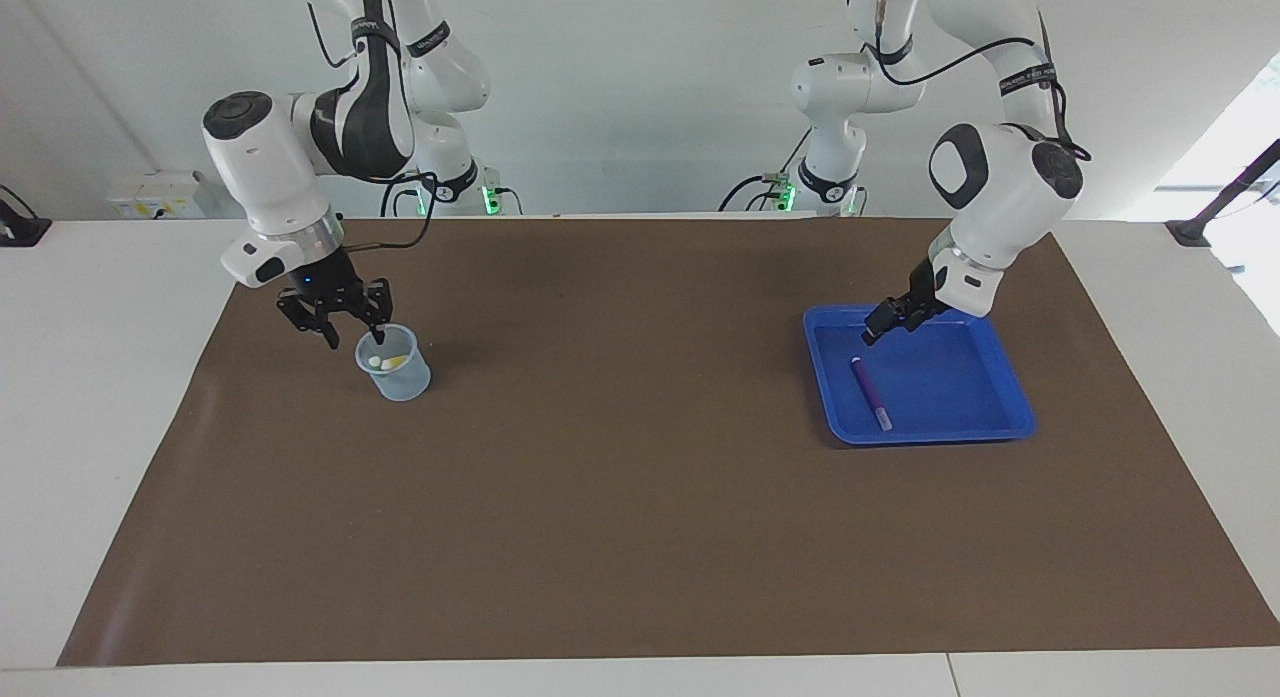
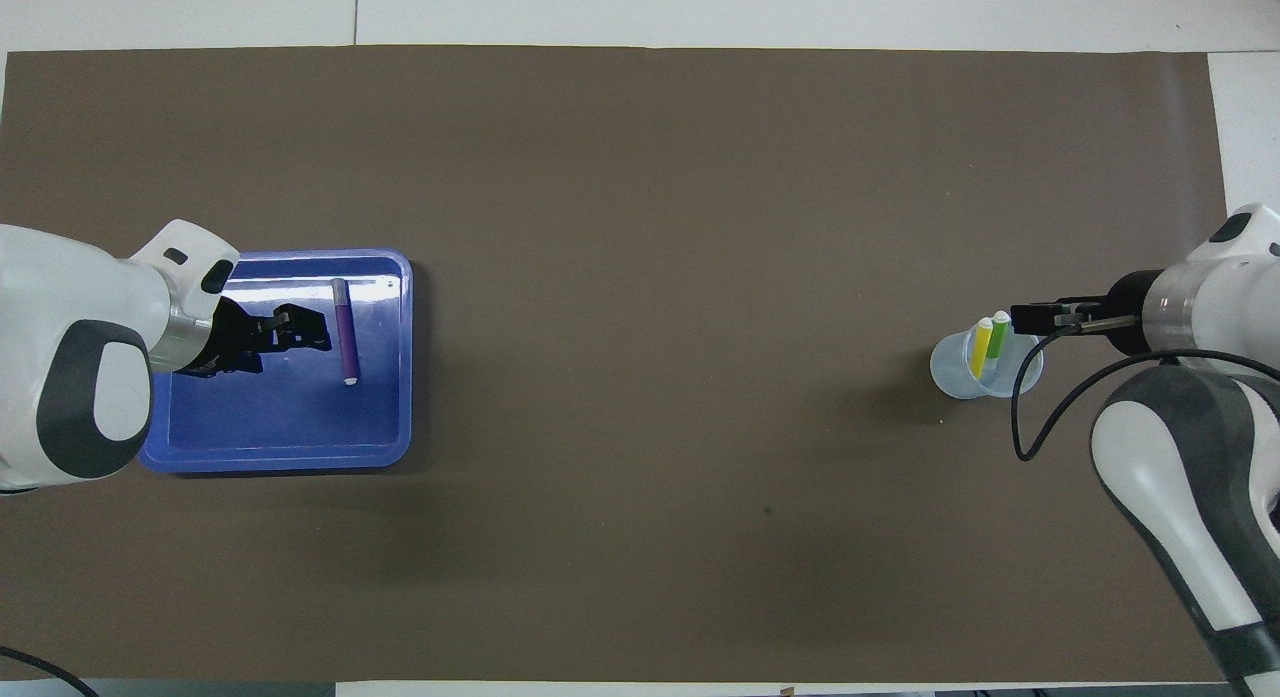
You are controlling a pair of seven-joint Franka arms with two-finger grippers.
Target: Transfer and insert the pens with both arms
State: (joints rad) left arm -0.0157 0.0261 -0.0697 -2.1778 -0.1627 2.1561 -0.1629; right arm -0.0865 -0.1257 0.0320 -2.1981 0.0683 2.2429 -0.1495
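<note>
Over the cup (image 1: 400,382), in the facing view, the right claw (image 1: 352,335) hangs with its fingertips clearly apart and nothing between them. One tip sits at the cup's rim, and the yellow pen (image 1: 385,361) stands inside, just below it. At the other end of the table the left claw (image 1: 872,335) is low over the tray (image 1: 930,437). The purple pen (image 1: 870,392) lies flat just beneath and in front of its tip, not gripped. I cannot tell whether this claw is open or closed.

From overhead, the right claw (image 2: 1020,317) reaches to the cup (image 2: 945,372), its tip right beside the pale end of the green pen (image 2: 995,339). The yellow pen (image 2: 983,345) leans next to that. The left claw (image 2: 305,332) is over the tray (image 2: 400,377), with the purple pen (image 2: 346,342) just ahead of it, apart from it.

Two pens look inserted, so I judge the step in hand to be picking up the last one. That calls for the left claw to straddle the purple pen across its width, close and lift. It then passes the pen to the right claw, which must first rise clear of the cup.
</note>
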